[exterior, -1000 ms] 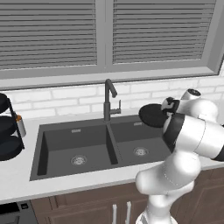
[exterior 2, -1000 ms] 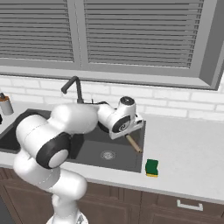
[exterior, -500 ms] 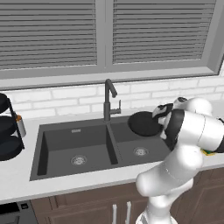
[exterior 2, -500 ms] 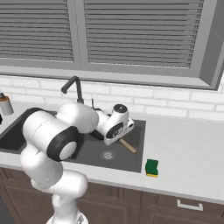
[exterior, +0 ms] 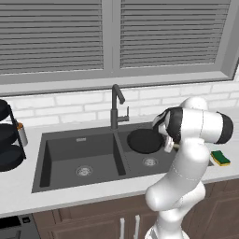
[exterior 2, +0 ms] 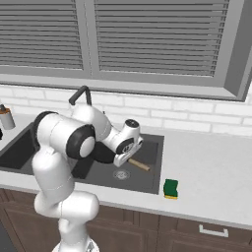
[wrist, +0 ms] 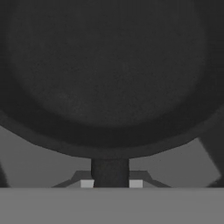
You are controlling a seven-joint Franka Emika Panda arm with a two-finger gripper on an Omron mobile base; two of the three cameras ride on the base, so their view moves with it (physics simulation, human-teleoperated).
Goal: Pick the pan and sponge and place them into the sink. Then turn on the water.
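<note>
I see black round frying pan (exterior: 144, 140) over right basin of dark grey double sink (exterior: 79, 156), gripper (exterior 2: 129, 158) clamped on its handle. Yellow-green sponge (exterior 2: 171, 189) on counter.

Base views flank sink (exterior: 70, 158); hand view close

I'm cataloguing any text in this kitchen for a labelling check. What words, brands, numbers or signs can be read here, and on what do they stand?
None: no readable text, brand, number or sign in any view.
The pan, sponge, sink and faucet are plain.
The small canister on the counter at the far left of the right base view bears no mark that can be made out; it is too small to tell.
</note>
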